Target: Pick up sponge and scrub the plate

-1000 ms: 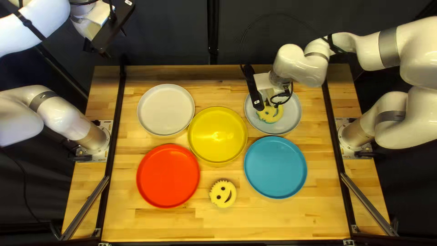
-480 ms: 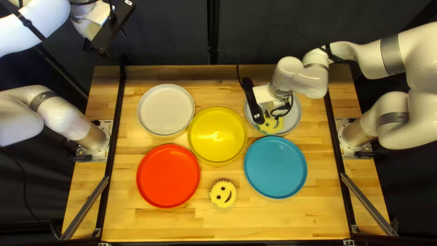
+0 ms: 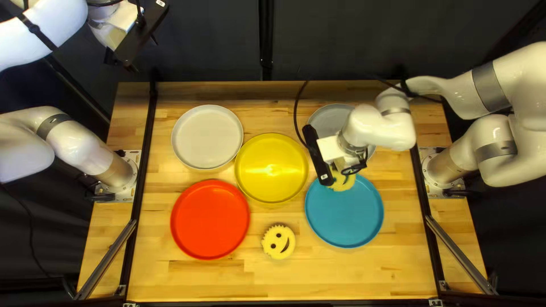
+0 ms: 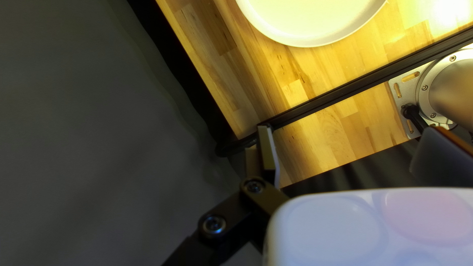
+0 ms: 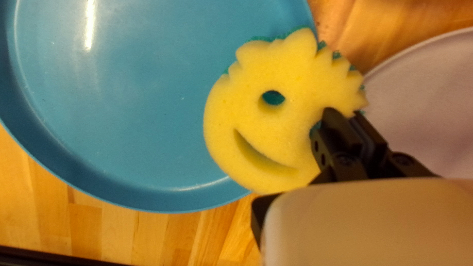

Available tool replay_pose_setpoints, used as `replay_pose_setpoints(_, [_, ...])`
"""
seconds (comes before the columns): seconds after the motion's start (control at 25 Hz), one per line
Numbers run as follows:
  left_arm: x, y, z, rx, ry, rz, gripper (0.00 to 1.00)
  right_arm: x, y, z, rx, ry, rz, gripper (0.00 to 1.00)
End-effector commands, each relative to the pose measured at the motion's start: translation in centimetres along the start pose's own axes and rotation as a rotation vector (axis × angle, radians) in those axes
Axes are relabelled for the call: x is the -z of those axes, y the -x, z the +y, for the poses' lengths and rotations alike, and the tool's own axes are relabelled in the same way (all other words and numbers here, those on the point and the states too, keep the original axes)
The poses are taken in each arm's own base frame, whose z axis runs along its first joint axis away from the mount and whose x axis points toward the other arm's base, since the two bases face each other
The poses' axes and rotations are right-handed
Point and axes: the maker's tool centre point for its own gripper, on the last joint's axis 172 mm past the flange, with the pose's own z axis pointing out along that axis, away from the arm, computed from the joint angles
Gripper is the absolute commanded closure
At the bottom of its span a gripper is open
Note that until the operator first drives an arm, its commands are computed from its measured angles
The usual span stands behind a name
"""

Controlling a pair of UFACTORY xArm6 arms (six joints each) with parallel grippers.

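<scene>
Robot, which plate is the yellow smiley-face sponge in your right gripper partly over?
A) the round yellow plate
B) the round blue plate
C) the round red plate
B: the yellow smiley-face sponge in my right gripper covers part of the round blue plate near its rim.

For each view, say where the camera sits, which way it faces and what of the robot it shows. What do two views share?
Top left view: above the table's near edge, slanting down toward the dark curtain; left arm and right arm show.
Left wrist view: on the left arm, looking along its open claw at table and curtain; its base shows.
Right wrist view: on the right arm, looking along its claw, shut on the sponge, toward the blue plate.
Top left and right wrist views share sponge and blue plate.
</scene>
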Motion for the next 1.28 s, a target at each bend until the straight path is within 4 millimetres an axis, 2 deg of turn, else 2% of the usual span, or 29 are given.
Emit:
replay_pose_setpoints(0.04, [0.0, 0.0, 0.0, 0.0, 0.0, 0.0, 0.0, 0.0, 0.0, 0.0, 0.001, 0.001, 0.0, 1.0])
replay_pose_setpoints(0.2, [0.0, 0.0, 0.0, 0.0, 0.0, 0.0, 0.0, 0.0, 0.2, -0.1, 0.004, 0.005, -0.001, 1.0])
replay_pose_setpoints(0.36, [0.0, 0.0, 0.0, 0.0, 0.0, 0.0, 0.0, -0.6, -0.5, 0.0, 0.017, 0.008, 0.0, 1.0])
replay_pose_setpoints(0.64, [0.0, 0.0, 0.0, 0.0, 0.0, 0.0, 0.0, -1.2, -1.2, -2.0, 0.048, 0.027, 0.0, 1.0])
replay_pose_setpoints(0.84, [0.0, 0.0, 0.0, 0.0, 0.0, 0.0, 0.0, -1.2, -0.4, -3.8, 0.07, 0.04, -0.004, 1.0])
replay_pose_setpoints(1.28, [0.0, 0.0, 0.0, 0.0, 0.0, 0.0, 0.0, -2.5, 2.3, -7.9, 0.131, 0.048, -0.051, 1.0])
